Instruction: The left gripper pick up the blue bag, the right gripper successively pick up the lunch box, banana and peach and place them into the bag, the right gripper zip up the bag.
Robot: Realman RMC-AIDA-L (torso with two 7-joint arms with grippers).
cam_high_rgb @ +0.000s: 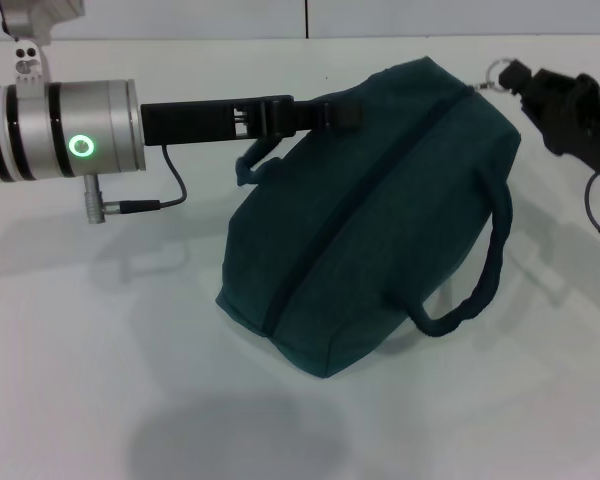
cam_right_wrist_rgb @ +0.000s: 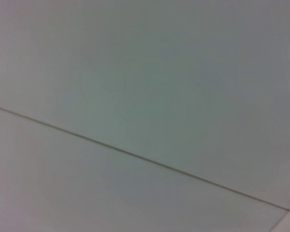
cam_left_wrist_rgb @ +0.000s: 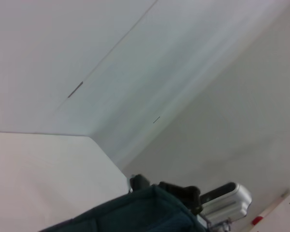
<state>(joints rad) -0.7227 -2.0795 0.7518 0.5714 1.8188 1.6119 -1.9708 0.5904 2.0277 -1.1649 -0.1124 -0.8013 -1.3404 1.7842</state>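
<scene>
The blue bag (cam_high_rgb: pixel 370 220) stands tilted on the white table in the head view, its zipper (cam_high_rgb: pixel 380 190) running closed along the top. One handle (cam_high_rgb: pixel 480 270) loops down on its near right side. My left gripper (cam_high_rgb: pixel 332 112) reaches in from the left and is shut on the bag's upper far edge. My right gripper (cam_high_rgb: pixel 512 76) is at the bag's top right end, shut on the zipper pull with its metal ring (cam_high_rgb: pixel 496 70). The left wrist view shows the bag's edge (cam_left_wrist_rgb: pixel 135 212) and the right gripper (cam_left_wrist_rgb: pixel 183 192) beyond it. The lunch box, banana and peach are out of view.
The white table (cam_high_rgb: pixel 100 380) spreads around the bag, with a wall behind it. A cable (cam_high_rgb: pixel 170 190) hangs from my left wrist. The right wrist view shows only a pale surface with a seam (cam_right_wrist_rgb: pixel 135 154).
</scene>
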